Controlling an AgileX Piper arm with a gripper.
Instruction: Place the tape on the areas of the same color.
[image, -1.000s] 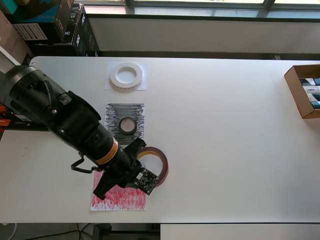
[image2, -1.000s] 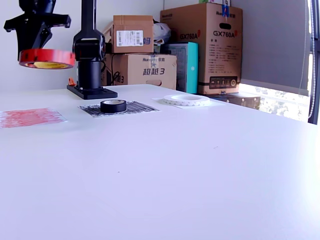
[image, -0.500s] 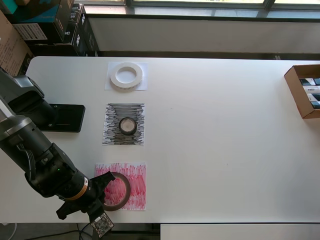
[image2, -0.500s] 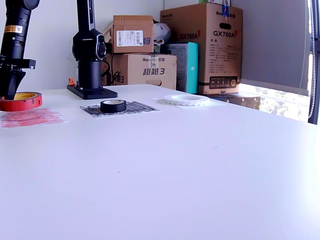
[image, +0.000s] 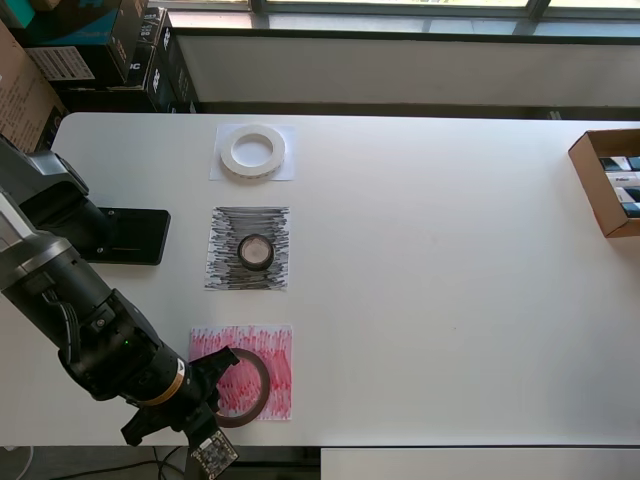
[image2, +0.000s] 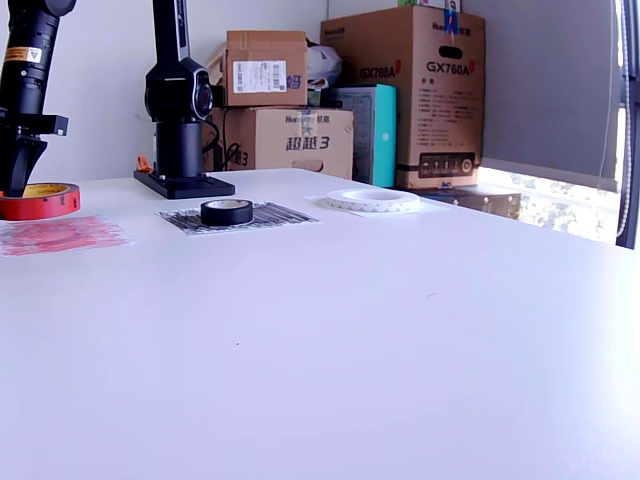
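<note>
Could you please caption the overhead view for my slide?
End effector lowers red tape roll onto red-scribbled sheet; other rolls already matched.

White table (image: 450, 300): my arm base (image: 125, 236), white sheet (image: 225, 170), black-scribbled sheet (image: 225, 270), red-scribbled sheet (image: 280, 355), cardboard box (image: 590, 165) at edge.

Dark red roll (image: 241, 389) lowered over red sheet (image: 272, 360)

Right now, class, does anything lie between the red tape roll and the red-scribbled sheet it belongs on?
Nothing visible does. The gripper holds the red tape roll low over the red-scribbled sheet, whose surface is bare beneath it. The black roll and white roll lie on their own sheets, well clear of it.
</note>
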